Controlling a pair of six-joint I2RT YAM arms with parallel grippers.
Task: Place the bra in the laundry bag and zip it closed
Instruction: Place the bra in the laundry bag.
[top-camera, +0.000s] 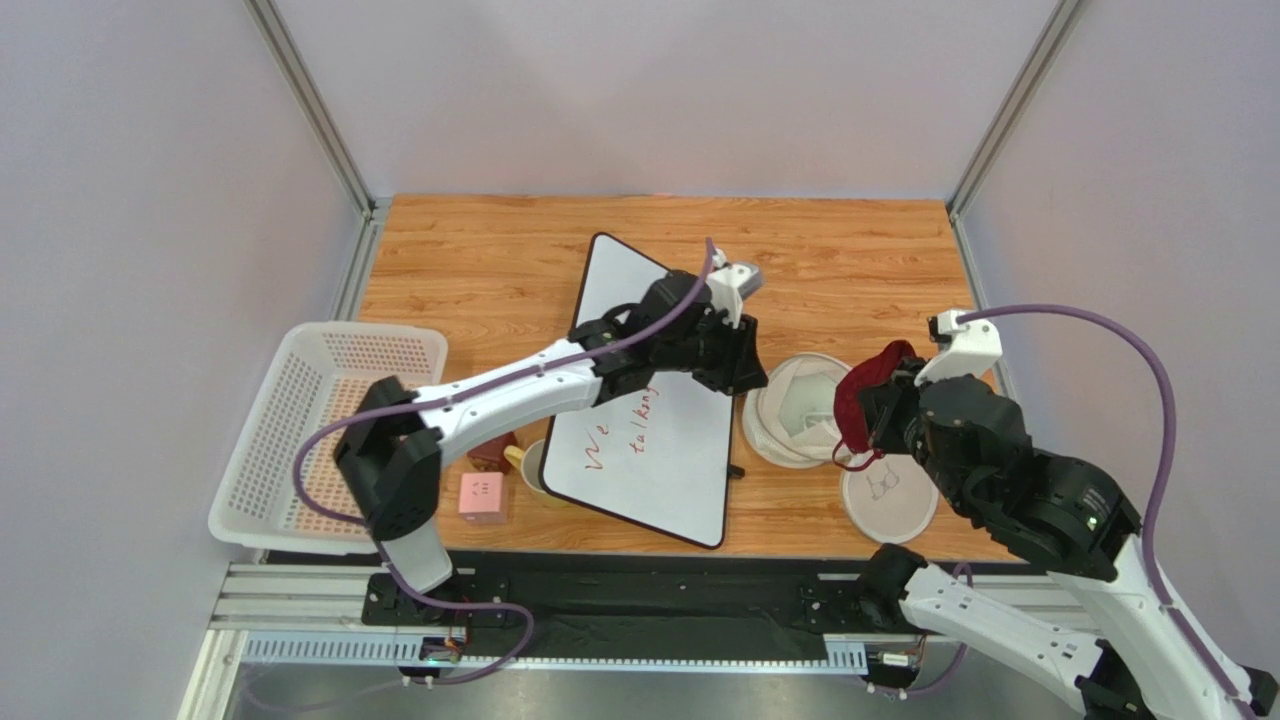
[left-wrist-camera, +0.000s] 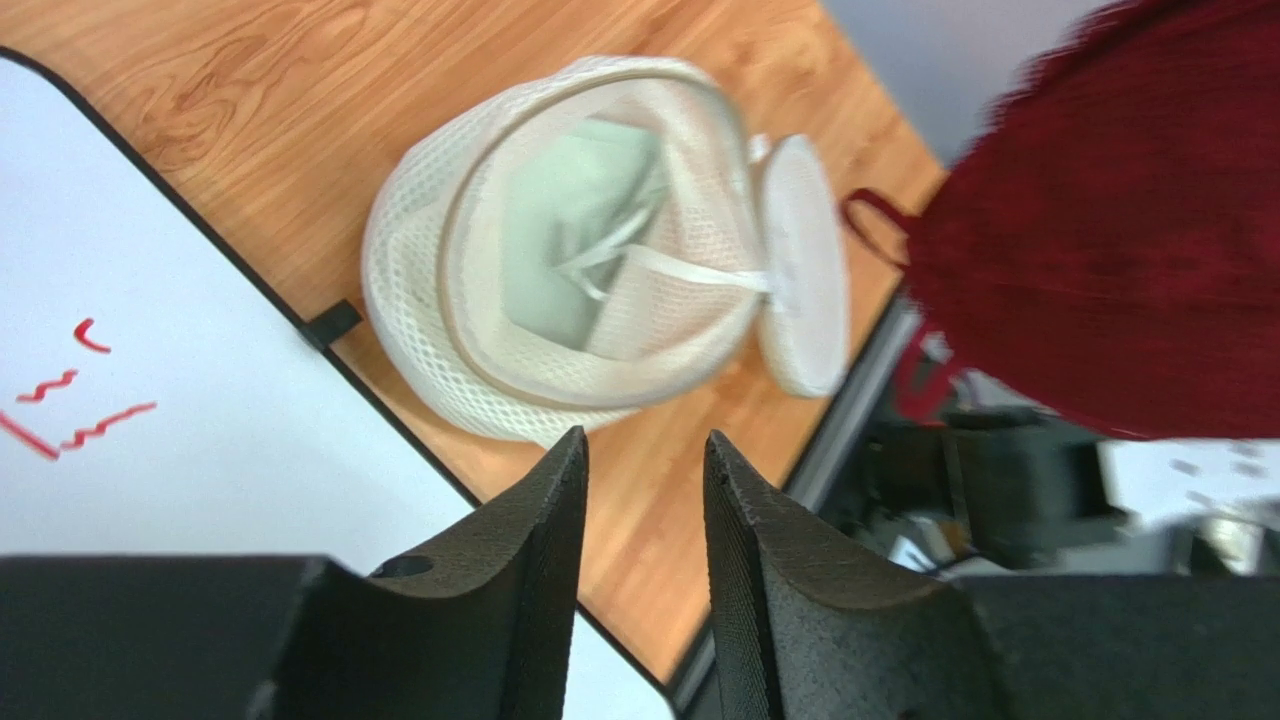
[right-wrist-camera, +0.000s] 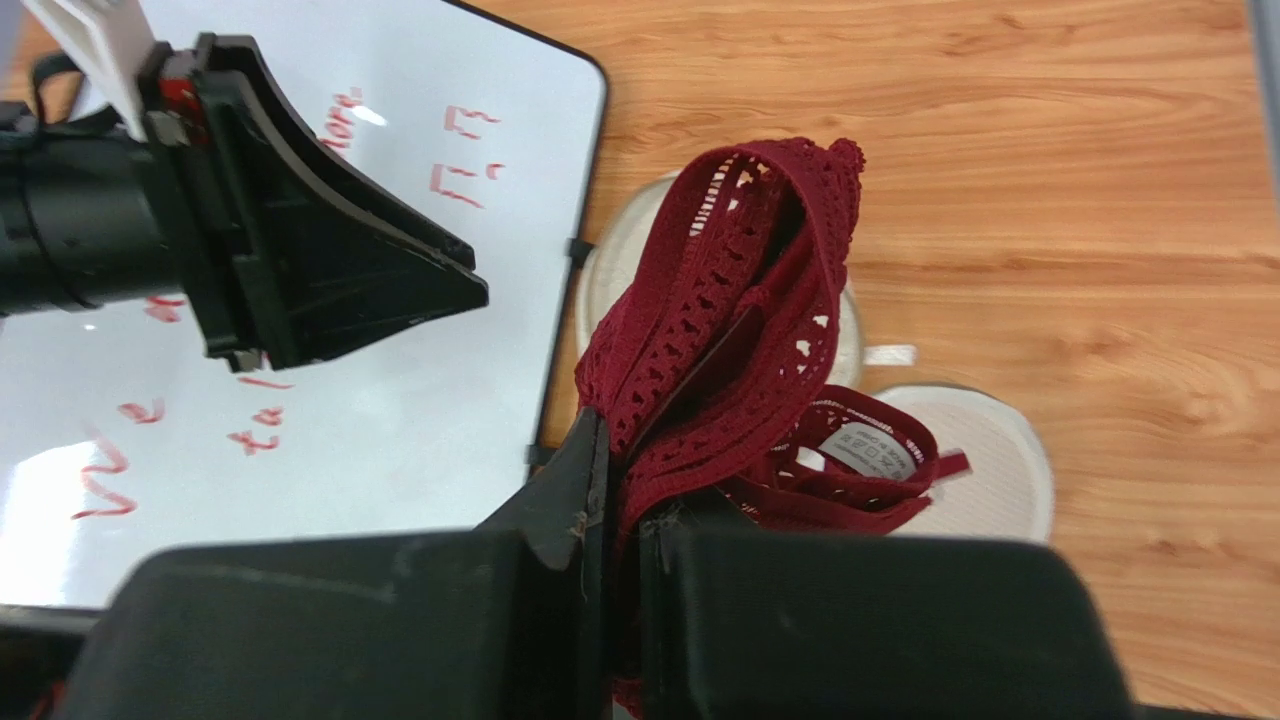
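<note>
The white mesh laundry bag (top-camera: 796, 408) (left-wrist-camera: 571, 255) stands open on the wooden table, right of the whiteboard. Its round lid (top-camera: 890, 503) (left-wrist-camera: 804, 270) (right-wrist-camera: 984, 465) lies flipped out beside it, toward the near edge. My right gripper (top-camera: 879, 413) (right-wrist-camera: 624, 450) is shut on the dark red bra (top-camera: 869, 393) (right-wrist-camera: 721, 315) (left-wrist-camera: 1112, 225), which hangs bunched above the bag's right rim and the lid. My left gripper (top-camera: 744, 365) (left-wrist-camera: 646, 438) hovers just left of the bag, over the whiteboard's edge. It is open, with only bare wood and the whiteboard's edge showing between its fingers.
A whiteboard (top-camera: 646, 398) with red writing lies mid-table under the left arm. A white perforated basket (top-camera: 323, 428) sits at the left edge. A small pink box (top-camera: 483, 494) and a yellowish cup (top-camera: 529, 465) rest between the basket and the whiteboard.
</note>
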